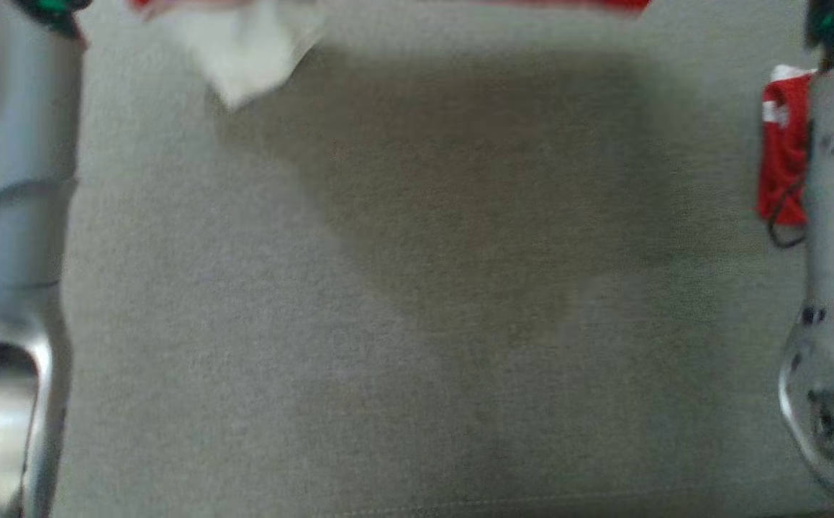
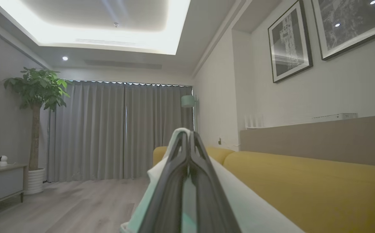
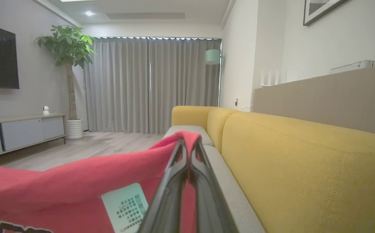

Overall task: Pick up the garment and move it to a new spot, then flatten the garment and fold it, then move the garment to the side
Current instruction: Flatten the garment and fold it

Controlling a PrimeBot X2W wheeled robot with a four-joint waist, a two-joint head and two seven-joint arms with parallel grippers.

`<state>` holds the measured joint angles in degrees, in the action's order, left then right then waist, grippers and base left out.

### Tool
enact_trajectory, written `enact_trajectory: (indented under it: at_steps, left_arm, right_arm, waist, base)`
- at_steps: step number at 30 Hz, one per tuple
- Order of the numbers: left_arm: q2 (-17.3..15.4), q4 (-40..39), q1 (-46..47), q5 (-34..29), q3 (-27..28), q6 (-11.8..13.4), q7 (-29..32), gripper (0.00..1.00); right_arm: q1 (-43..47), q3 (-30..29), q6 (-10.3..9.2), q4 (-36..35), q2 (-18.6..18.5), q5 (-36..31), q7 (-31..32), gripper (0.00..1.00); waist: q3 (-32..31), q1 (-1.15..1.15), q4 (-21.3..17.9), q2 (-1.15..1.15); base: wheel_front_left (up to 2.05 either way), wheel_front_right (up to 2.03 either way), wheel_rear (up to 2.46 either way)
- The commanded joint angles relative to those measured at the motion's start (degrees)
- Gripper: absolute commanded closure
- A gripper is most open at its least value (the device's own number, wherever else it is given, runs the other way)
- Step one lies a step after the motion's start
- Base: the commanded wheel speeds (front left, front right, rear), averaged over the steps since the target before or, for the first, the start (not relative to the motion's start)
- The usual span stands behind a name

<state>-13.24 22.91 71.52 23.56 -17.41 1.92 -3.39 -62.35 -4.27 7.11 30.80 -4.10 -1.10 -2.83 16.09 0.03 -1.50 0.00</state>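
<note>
Garment [image 1: 244, 43] hangs stretched between both hands over the grey sofa seat [image 1: 244, 324], long axis running left to right. Left hand [image 2: 189, 137] pinches its white part, right hand [image 3: 189, 144] its red edge (label [image 3: 126, 207] showing).

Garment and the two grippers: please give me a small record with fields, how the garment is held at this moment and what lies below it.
garment: red and white, held between both grippers, hanging at the top edge of the head view
left gripper: shut on a white part of the cloth
right gripper: shut on a red part, next to a pale green label
below: grey sofa seat, with the garment's shadow on it
behind: yellow backrest
</note>
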Motion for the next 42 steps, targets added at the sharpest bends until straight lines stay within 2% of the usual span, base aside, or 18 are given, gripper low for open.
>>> enact_trajectory:
  at_steps: [1,4,5,9,13,16,21,27,33,42]
  left_arm:
    - [-0.68,2.64,4.05,-0.47,0.89,-0.42,-2.74,1.0]
    - [0.84,8.2,5.03,-0.76,0.05,-1.36,-6.63,1.0]
    - [0.84,8.2,5.03,-0.76,0.05,-1.36,-6.63,1.0]
    - [1.64,13.16,2.31,-0.47,-0.61,-3.2,-9.81,1.0]
    - [1.5,14.92,-2.36,-0.06,-0.5,-4.61,-11.12,1.0]
    - [1.33,14.36,-6.77,0.56,0.17,-5.44,-11.47,1.0]
    - [0.48,7.6,-15.79,1.42,3.17,-6.28,-11.58,1.0]
    - [0.16,-3.12,-29.64,1.59,5.99,-6.54,-11.6,1.0]
    - [0.62,-12.83,-44.17,2.08,8.53,-5.04,-11.6,1.0]
    - [0.87,-25.81,-63.04,2.81,9.3,-0.49,-10.16,1.0]
  right_arm:
    - [-4.83,-1.63,0.37,2.29,0.63,-1.95,-2.77,1.0]
    - [-7.68,-4.59,0.37,8.49,0.78,-4.01,-6.77,1.0]
    - [-7.68,-4.59,0.37,8.49,0.78,-4.01,-6.77,1.0]
    - [-6.49,-4.9,0.37,15.85,1.07,-5.56,-10.17,1.0]
    - [-4.13,-4.39,0.37,20.61,1.18,-5.45,-11.78,1.0]
    - [-1.59,-2.22,0.37,21.97,1.2,-2.86,-12.1,1.0]
    - [4.67,0.93,0.37,16.61,1.21,2.38,-12.15,1.0]
    - [14.42,3.06,0.37,7.79,1.22,6.75,-12.16,1.0]
    - [27.16,4.14,0.37,-1.4,1.22,10.22,-12.16,1.0]
    - [45.3,4.04,0.37,-13.33,1.22,14.36,-12.16,1.0]
  waist:
    - [3.62,-0.03,2.6,0.0]
    - [6.41,-0.03,3.53,0.0]
    - [6.41,-0.03,3.53,0.0]
    - [8.68,-0.03,3.67,0.0]
    - [10.09,-0.03,3.27,0.0]
    - [10.47,-0.03,2.88,0.0]
    - [9.96,-0.03,1.96,0.0]
    - [6.49,-0.03,1.59,0.0]
    - [0.72,-0.03,1.6,0.0]
    - [-7.93,-0.03,1.45,0.0]
  base:
    - [0.0,0.0,0.0]
    - [0.0,0.0,0.0]
    - [0.0,0.0,0.0]
    - [0.0,0.0,0.0]
    - [0.0,0.0,0.0]
    - [0.0,0.0,0.0]
    - [0.0,0.0,0.0]
    - [0.0,0.0,0.0]
    - [0.0,0.0,0.0]
    - [0.0,0.0,0.0]
